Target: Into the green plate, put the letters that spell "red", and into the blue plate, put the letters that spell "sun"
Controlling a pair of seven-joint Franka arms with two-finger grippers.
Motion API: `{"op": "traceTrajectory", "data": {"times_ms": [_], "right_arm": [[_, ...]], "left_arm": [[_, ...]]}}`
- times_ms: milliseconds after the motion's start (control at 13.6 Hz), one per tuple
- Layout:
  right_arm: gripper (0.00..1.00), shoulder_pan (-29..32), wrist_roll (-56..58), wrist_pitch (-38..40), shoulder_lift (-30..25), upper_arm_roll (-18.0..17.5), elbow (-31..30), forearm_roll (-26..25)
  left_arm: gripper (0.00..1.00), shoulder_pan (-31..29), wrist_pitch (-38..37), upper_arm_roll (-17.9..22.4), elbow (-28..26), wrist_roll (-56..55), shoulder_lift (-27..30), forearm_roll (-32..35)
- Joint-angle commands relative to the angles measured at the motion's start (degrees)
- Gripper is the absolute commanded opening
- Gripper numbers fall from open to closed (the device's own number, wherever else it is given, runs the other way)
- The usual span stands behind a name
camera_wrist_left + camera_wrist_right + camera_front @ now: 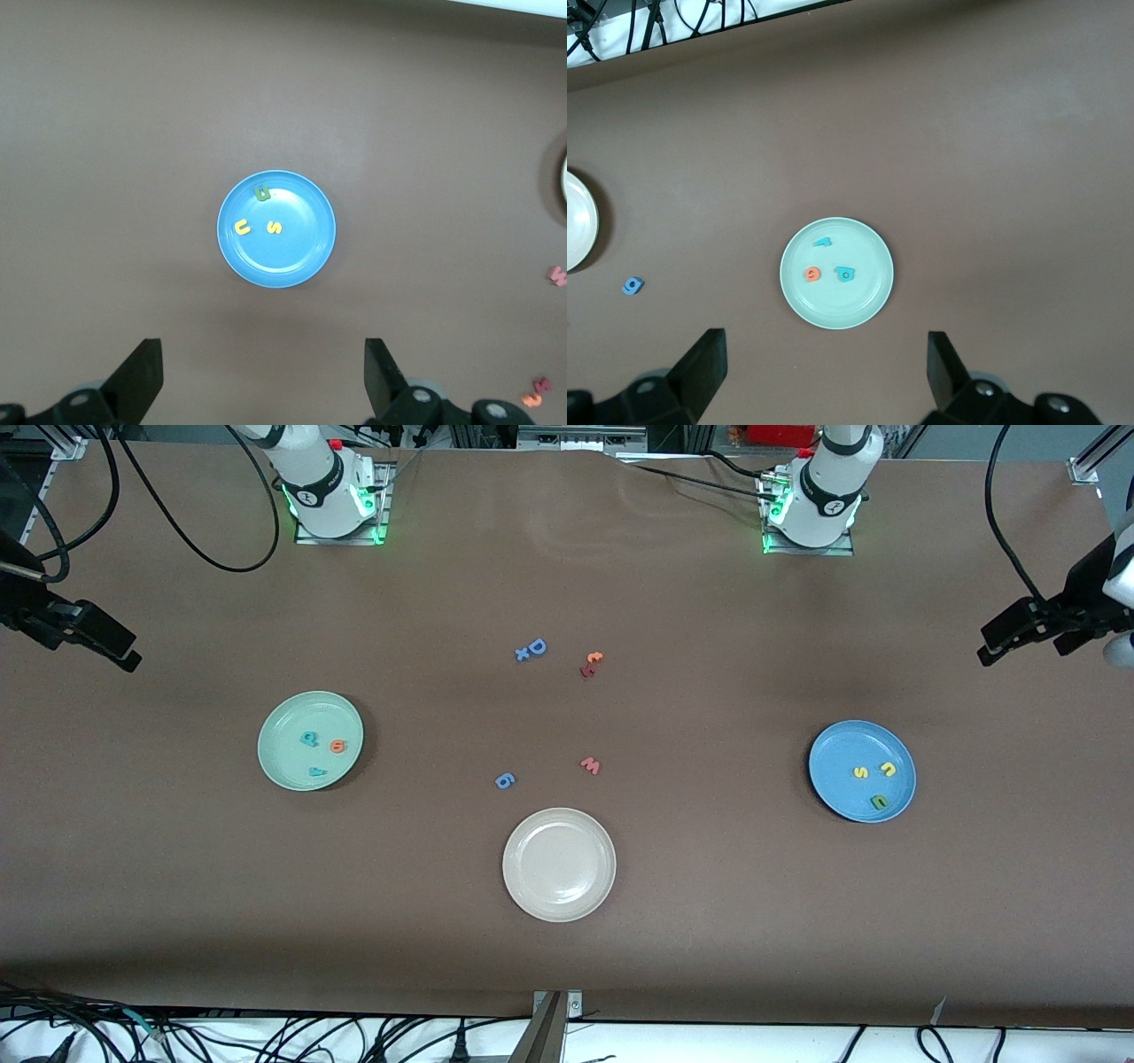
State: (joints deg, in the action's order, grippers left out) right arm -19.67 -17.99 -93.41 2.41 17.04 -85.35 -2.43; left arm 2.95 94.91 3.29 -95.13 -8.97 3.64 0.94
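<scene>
3 letters (pixel 322 751) in each of the green and blue plates.

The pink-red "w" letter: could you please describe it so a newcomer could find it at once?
Start at the round beige-white plate nearest the front camera. Just farther from the camera, toward the left arm's end, lies the small pink-red foam "w" on bare brown table. Its neighbour, the small blue "6"-like foam piece, differs in colour.

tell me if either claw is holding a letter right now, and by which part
Nothing is held. The left claw stands open above the blue plate, and the right claw stands open above the green plate, both empty.
</scene>
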Motion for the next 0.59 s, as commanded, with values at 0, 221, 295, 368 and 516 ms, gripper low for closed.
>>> {"op": "traceTrajectory", "data": {"times_ms": [0,221,295,368,516], "right_arm": [[1.00,0.1,1.3,0.6,-0.6,0.1,0.2,0.9],[1.00,0.1,1.5,0.6,-0.6,0.2,0.2,1.0],[1.00,0.1,1.2,0.6,-0.6,0.1,0.2,1.0],[1.00,0.1,1.2,0.6,-0.6,0.0,0.2,1.0],[1.00,0.1,1.9,0.6,-0.6,0.0,0.2,0.9]], "left_arm": [[1.00,2.0,-2.9,2.1,3.1,-0.1,0.6,1.7],[1.00,1.9,-2.5,2.2,3.1,1.3,0.1,1.7],[1.00,1.7,-2.3,2.2,3.1,1.9,0.0,1.7],[1.00,1.5,-1.8,2.2,3.1,2.5,-0.3,1.5],[1.00,1.4,-1.0,2.2,3.1,5.0,-0.5,1.5]]}}
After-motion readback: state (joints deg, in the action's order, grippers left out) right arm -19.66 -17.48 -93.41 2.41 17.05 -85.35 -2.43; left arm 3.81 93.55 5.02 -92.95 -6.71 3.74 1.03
